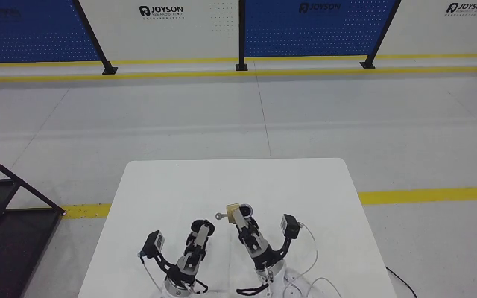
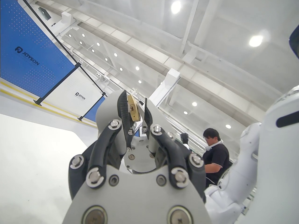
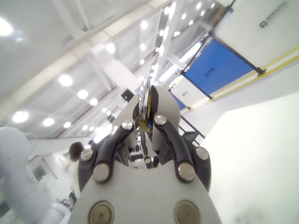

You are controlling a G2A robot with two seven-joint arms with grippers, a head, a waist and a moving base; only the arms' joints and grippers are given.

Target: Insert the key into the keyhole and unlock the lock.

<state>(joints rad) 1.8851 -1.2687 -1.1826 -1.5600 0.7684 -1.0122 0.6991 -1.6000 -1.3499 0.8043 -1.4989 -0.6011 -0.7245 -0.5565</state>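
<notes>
Noted: right pincer (image 1: 239, 218) clamped narrow on the brass lock (image 1: 234, 211), which looks to be carried off the near part of the desk (image 1: 298, 186), probably so its working end faces the other arm. A silver key (image 1: 221, 216) juts from the lock toward the left pincer (image 1: 201, 226), which sits just beside it, fingers a little apart and, as far as I can judge, gripping nothing; the lock's brass end shows through that gap in the left wrist view. Reads as key seated or nearly so, turn not yet made; the firm hold on the lock would brace it against that twist
</notes>
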